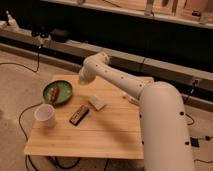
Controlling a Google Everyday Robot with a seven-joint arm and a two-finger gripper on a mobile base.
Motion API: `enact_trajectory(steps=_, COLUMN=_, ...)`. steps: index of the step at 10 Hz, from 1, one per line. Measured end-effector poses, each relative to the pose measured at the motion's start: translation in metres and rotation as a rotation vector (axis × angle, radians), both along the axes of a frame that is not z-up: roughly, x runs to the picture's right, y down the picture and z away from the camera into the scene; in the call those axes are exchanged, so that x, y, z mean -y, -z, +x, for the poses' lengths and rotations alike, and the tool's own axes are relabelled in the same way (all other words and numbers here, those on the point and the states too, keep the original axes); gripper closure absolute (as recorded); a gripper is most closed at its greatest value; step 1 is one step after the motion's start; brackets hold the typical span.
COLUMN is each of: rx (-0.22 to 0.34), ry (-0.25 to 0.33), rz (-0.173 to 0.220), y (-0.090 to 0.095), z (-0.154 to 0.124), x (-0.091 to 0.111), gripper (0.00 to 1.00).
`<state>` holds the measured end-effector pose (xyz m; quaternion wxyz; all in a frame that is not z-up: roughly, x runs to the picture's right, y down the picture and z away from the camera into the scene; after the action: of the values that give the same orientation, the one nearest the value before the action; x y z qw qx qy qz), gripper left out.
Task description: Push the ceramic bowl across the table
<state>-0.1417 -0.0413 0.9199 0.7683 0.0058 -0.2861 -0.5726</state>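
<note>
The ceramic bowl (57, 93), shallow and green with a darker rim, sits at the far left corner of the light wooden table (100, 136). A reddish-brown sausage-like piece (54, 93) lies inside it. My white arm reaches in from the lower right and bends at a joint above the table's far edge. The gripper (84, 78) is at the arm's end, just right of the bowl's far rim and apart from it. The arm hides most of the gripper.
A white cup (45, 115) stands near the table's left edge, in front of the bowl. A dark snack bar (79, 114) and a pale packet (97, 103) lie mid-table. Cables run on the floor at left; a dark bench stands behind.
</note>
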Motion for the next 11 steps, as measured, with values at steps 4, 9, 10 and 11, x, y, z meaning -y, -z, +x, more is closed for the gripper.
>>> enact_trajectory(steps=4, rx=0.002, ry=-0.006, rz=-0.003, y=-0.002, z=0.0, x=0.0, gripper=1.0)
enact_trajectory(steps=9, rx=0.051, ry=0.057, rz=-0.01, y=-0.006, z=-0.027, x=-0.005, gripper=1.0)
enact_trajectory(steps=10, rx=0.075, ry=0.077, rz=-0.01, y=-0.007, z=-0.041, x=-0.006, gripper=1.0)
enact_trajectory(steps=11, rx=0.099, ry=0.09, rz=-0.007, y=-0.008, z=-0.053, x=-0.004, gripper=1.0)
